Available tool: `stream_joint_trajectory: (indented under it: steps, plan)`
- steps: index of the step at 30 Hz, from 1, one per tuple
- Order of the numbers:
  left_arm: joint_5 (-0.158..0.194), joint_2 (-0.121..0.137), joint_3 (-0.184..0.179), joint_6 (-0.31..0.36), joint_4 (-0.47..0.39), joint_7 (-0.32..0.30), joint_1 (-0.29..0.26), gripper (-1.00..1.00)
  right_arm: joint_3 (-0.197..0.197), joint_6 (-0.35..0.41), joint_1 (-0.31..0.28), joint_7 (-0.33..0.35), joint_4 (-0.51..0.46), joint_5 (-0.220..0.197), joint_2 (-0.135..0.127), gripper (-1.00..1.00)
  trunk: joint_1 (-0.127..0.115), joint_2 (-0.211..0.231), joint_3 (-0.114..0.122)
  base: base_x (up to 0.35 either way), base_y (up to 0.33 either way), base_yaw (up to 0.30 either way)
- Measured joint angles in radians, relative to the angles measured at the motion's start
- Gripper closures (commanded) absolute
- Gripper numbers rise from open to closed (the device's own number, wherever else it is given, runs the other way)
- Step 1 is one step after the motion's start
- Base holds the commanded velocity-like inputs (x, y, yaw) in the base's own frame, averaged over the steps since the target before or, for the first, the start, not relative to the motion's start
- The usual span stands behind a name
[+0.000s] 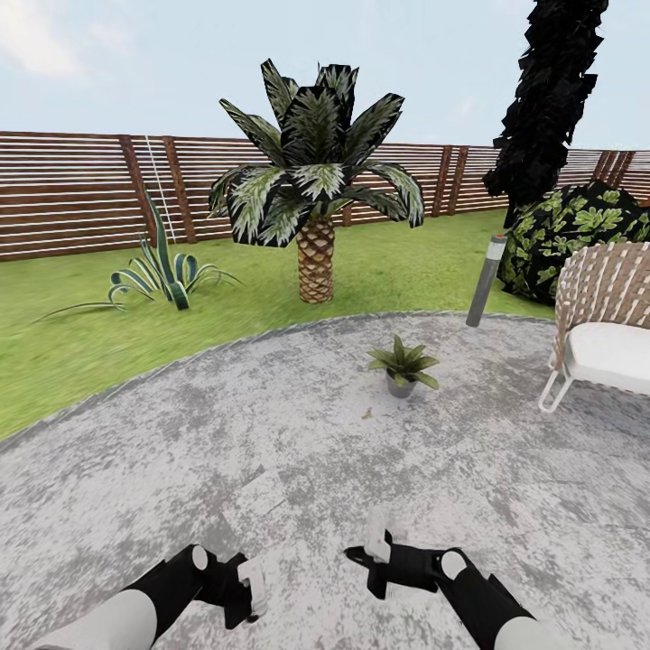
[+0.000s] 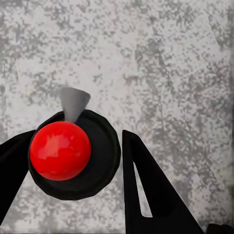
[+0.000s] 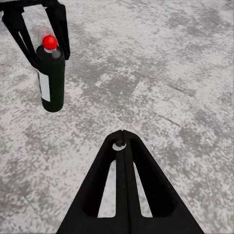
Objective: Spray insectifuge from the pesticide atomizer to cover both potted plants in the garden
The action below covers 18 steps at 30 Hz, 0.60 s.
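Left gripper point(image 2: 73, 161) is clamped on the pesticide atomizer point(image 3: 51, 78), a dark green bottle with a red cap, held upright just above the grey patio point(image 1: 135, 506); the left wrist view looks straight down on the cap and a pale nozzle. Right gripper point(image 3: 123, 146) has its fingers pressed together, holding nothing, and sits beside the left one, low in the head view. One potted plant point(image 1: 403, 366) stands on the patio ahead, well apart from both grippers, near the white chair point(image 1: 605, 343) and the grey post point(image 1: 486, 282).

Risks, as judgement: spraying from this far would likely miss the leaves. The nozzle may not face the plant, so mist goes astray. Driving closer could knock the tiny pot over. A second potted plant isn't spotted here, so coverage could stay incomplete.
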Motion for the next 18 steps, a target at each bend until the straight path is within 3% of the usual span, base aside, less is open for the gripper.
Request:
stream_joint_trajectory:
  steps: [2, 6, 13, 18]
  plan:
    - [-0.001, -0.001, 0.0, 0.006, 0.0, -0.001, 0.0, 1.0, 0.031, 0.0, 0.0, -0.001, -0.001, -0.002, 0.006, 1.0, 0.0, 0.0, 0.0, 0.0, 0.0, 0.0]
    - [-0.003, -0.008, 0.001, 0.007, 0.0, -0.002, 0.0, 1.0, 0.044, -0.001, 0.0, -0.002, -0.002, -0.001, 0.015, 1.0, 0.0, 0.0, 0.0, 0.0, 0.0, 0.0]
    - [-0.003, -0.058, -0.004, 0.006, -0.001, -0.002, 0.0, 1.0, 0.045, -0.001, 0.0, -0.002, -0.001, -0.001, 0.021, 1.0, 0.0, 0.0, 0.0, 0.0, 0.0, 0.0]
    - [-0.001, -0.08, -0.077, 0.003, -0.001, -0.001, 0.003, 1.0, 0.046, 0.001, 0.0, -0.002, -0.001, -0.001, 0.031, 1.0, 0.0, 0.0, 0.0, 0.0, 0.0, 0.0]
